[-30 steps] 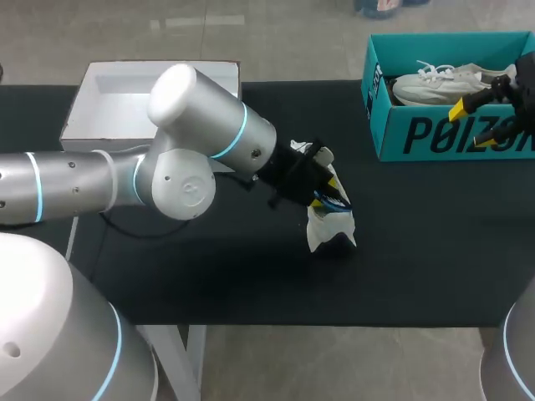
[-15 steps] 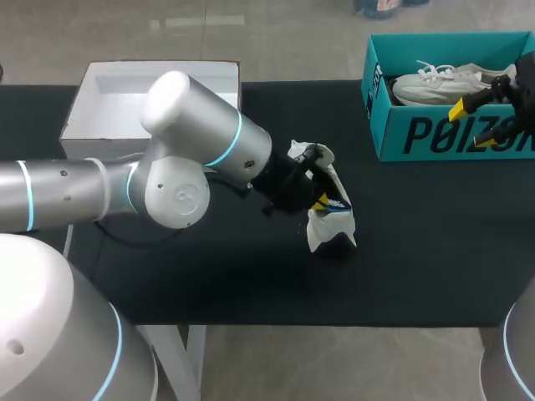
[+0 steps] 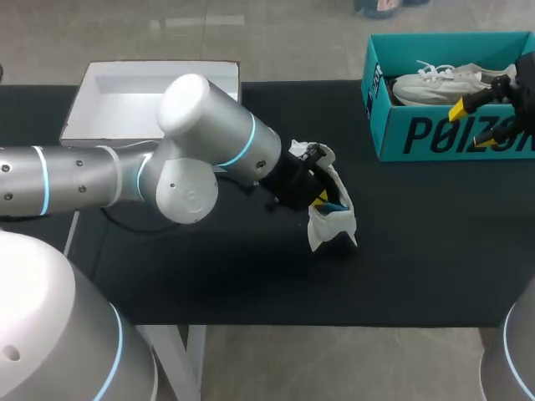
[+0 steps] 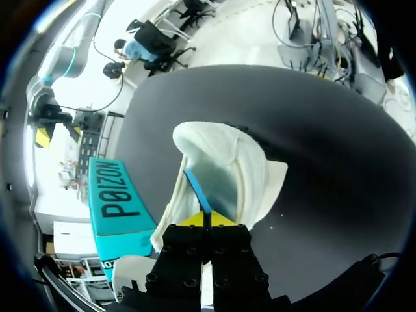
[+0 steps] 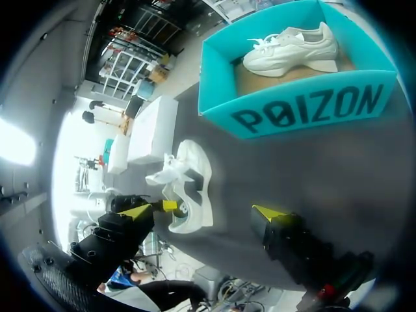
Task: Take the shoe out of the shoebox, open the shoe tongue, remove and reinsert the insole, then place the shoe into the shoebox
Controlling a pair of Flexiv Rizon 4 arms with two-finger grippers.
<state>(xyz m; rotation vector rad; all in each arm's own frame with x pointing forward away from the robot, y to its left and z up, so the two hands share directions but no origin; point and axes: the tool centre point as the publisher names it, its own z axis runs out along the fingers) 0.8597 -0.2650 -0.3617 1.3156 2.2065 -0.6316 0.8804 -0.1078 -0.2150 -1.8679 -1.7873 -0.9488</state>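
Note:
A white shoe (image 3: 333,219) stands at the table's middle, its opening facing my left gripper (image 3: 323,199). In the left wrist view the gripper (image 4: 207,220) is shut, its yellow tips pinching the thin blue edge of the insole (image 4: 196,187) that sticks out of the shoe (image 4: 244,162). My right gripper (image 3: 472,125) hangs open at the front wall of the teal shoebox (image 3: 435,138), nothing between its fingers. In the right wrist view the right gripper (image 5: 205,212) points toward the shoe (image 5: 194,170) and the left gripper (image 5: 168,206).
A second white shoe (image 3: 443,82) lies inside the teal shoebox (image 5: 305,110). A white box lid (image 3: 125,104) sits at the table's back left, behind my left arm. Black tabletop lies bare in front of the shoe.
My left gripper has gone from partly open to shut on the insole's edge inside the shoe, and its arm has shifted a little. The right arm has stayed put.

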